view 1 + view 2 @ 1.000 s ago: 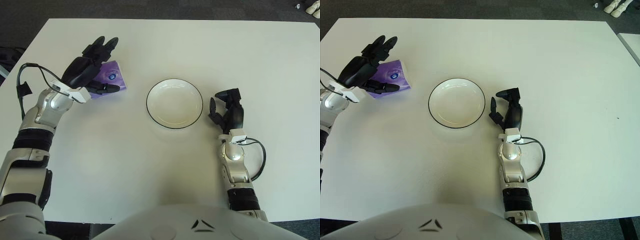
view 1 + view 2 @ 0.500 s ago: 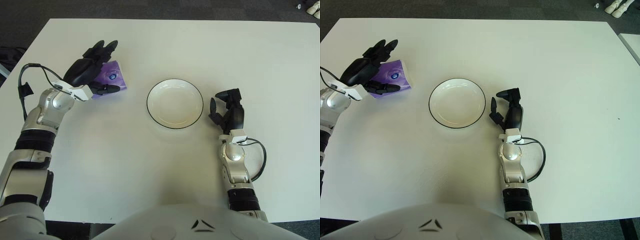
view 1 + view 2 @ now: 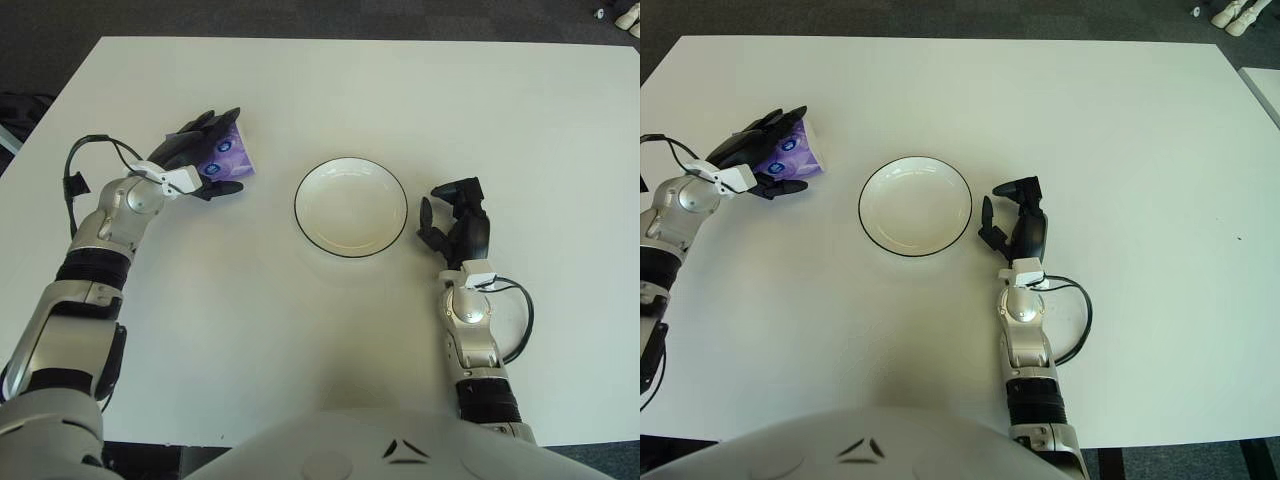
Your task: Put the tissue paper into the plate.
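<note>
Since a second ago: left hand (image 3: pixel 195 160) has dropped lower onto the purple tissue pack (image 3: pixel 226 156), forearm drawn in toward the robot.
Left hand: fingers draped over the pack's left side, thumb below it; still spread, not yet closing around it.
Tissue pack: on the white table (image 3: pixel 300 330), well left of the plate.
Step in hand: securing the pack. Squeeze thumb against fingers fully before lifting, then carry right and release above the centre.
Plate (image 3: pixel 351 207): black-rimmed, empty, mid-table.
Path: nothing lies between pack and plate.
Right hand (image 3: pixel 455 222): idle just right of the plate, fingers loosely curled, holding nothing.
</note>
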### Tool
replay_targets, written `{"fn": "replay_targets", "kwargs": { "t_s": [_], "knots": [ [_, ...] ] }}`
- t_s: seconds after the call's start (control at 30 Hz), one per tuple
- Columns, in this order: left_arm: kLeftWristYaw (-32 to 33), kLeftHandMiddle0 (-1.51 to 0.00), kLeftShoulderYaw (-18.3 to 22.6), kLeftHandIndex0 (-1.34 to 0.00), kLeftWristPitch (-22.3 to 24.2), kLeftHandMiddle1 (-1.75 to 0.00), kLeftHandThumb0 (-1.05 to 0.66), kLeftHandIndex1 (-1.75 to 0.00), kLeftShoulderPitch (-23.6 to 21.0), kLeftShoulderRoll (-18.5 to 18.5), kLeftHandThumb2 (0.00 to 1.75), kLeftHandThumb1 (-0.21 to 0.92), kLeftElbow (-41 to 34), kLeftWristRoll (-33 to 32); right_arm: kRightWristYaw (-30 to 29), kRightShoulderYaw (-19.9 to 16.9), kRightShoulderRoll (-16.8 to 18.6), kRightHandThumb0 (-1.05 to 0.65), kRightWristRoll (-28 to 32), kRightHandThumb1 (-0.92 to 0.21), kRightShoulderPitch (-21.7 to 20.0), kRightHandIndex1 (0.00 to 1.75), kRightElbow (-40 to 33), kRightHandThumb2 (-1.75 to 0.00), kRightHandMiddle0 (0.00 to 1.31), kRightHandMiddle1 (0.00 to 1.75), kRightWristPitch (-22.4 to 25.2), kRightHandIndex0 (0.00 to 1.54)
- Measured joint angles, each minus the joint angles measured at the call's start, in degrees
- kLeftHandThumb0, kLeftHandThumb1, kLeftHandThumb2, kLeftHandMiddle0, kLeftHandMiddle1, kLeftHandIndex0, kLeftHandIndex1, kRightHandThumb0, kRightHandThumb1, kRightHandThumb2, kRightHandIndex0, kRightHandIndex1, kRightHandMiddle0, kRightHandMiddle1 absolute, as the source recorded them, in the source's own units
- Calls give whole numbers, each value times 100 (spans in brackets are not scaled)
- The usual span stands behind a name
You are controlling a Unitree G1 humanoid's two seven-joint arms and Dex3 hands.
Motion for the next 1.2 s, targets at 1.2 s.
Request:
{"fn": "replay_targets", "kwargs": {
  "t_s": [1.2],
  "knots": [
    [119,0,-508,0,-826,0,-88,0,-805,-164,87,42,1654,-63,63,-5,20,-40,92,-58,62,138,10,-100,41,175,-153,66]
  ]
}}
